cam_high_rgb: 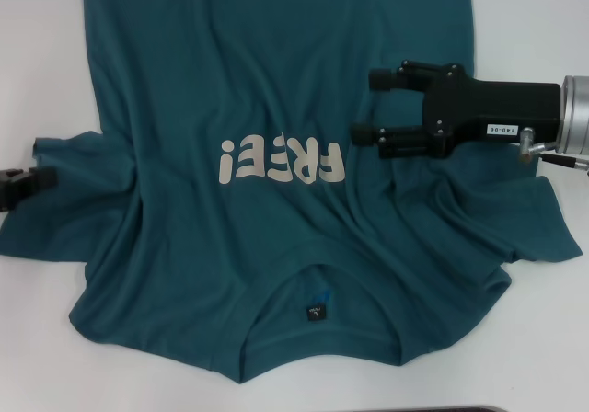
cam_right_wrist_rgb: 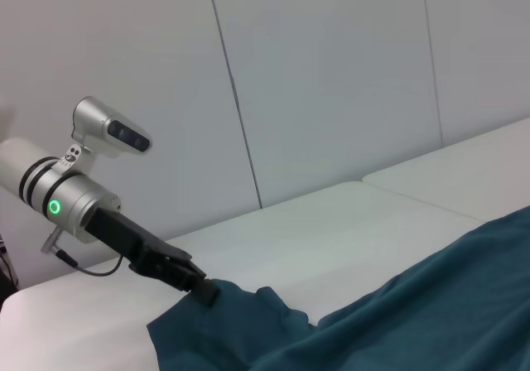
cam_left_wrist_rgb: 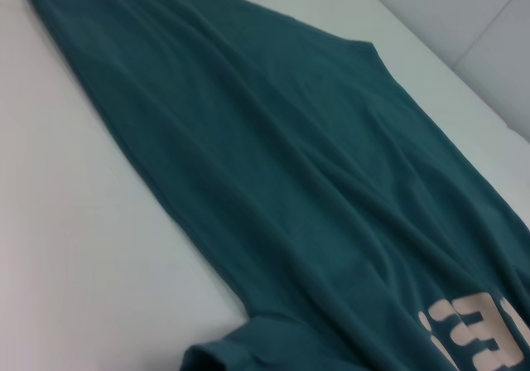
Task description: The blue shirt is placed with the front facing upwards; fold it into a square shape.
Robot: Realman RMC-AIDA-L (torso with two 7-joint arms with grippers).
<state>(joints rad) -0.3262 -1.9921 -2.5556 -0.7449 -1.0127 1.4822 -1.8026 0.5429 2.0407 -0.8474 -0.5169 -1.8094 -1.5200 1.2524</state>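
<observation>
The blue shirt (cam_high_rgb: 276, 90) lies spread front up on the white table, collar and black neck label (cam_high_rgb: 315, 313) nearest me, cream "FREE!" lettering (cam_high_rgb: 281, 161) across the chest. My right gripper (cam_high_rgb: 373, 107) hovers open over the shirt's right side, just beyond the lettering, fingers pointing left with nothing between them. My left gripper (cam_high_rgb: 26, 185) sits at the left sleeve's edge; in the right wrist view the left gripper (cam_right_wrist_rgb: 201, 291) is pinched shut on the sleeve's fabric. The left wrist view shows the shirt's body (cam_left_wrist_rgb: 273, 180) and a part of the lettering (cam_left_wrist_rgb: 476, 338).
The white table (cam_high_rgb: 46, 62) shows bare on both sides of the shirt. A seam between two table tops (cam_right_wrist_rgb: 364, 180) runs behind the cloth. Pale wall panels (cam_right_wrist_rgb: 331, 73) stand at the back.
</observation>
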